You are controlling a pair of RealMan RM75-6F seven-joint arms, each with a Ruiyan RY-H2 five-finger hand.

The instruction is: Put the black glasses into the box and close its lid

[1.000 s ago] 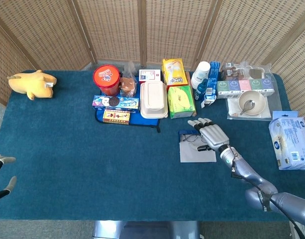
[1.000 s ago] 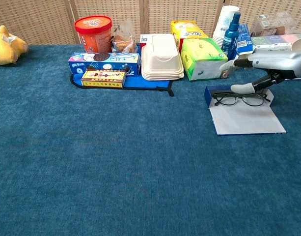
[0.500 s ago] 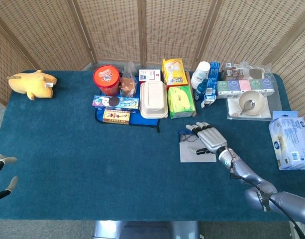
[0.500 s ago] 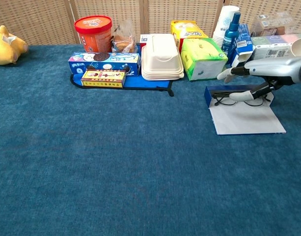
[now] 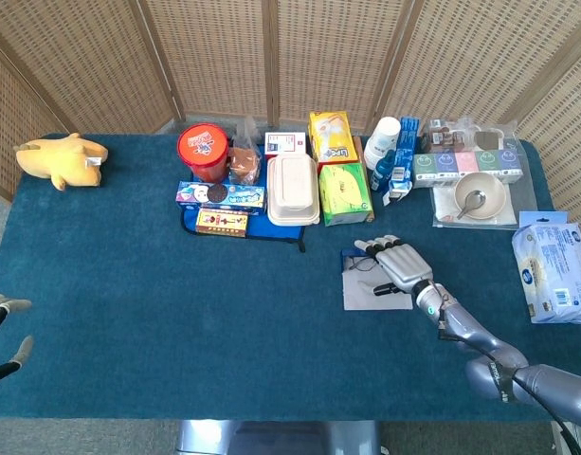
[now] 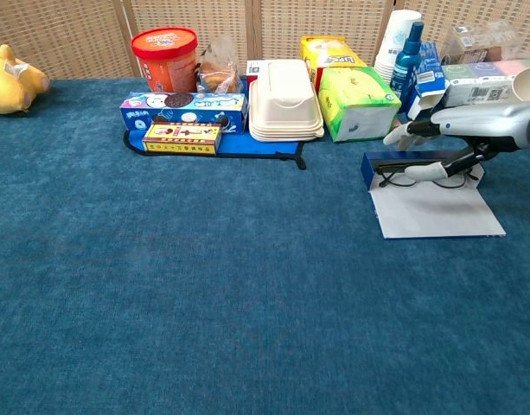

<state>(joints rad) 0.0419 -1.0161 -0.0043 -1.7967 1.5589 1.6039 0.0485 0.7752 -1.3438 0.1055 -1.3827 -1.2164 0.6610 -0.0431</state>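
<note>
Glasses (image 6: 420, 177) lay at the box (image 6: 373, 167), beside its flat grey lid (image 6: 433, 212); whether fully seated inside could not be told. Right robot hand (image 6: 437, 147) rested over the glasses, thumb at the frame, fingers spread; a firm hold could not be confirmed. Left robot hand (image 5: 1, 327) sat well apart, fingers apart, holding nothing. Judgement: placement nearly done; lid not yet closed.

Blue-carpeted table (image 5: 176, 322) w/ wicker screen (image 5: 271, 57) behind. Far left: yellow plush toy (image 5: 63, 159). Back row, L to R: red tub (image 5: 203, 152), white clamshell container (image 5: 293, 190), green tissue pack (image 5: 345, 193), blue spray bottle (image 6: 406, 54), bowl w/ spoon (image 5: 480, 197). Right edge: white wipes pack (image 5: 553, 273).
</note>
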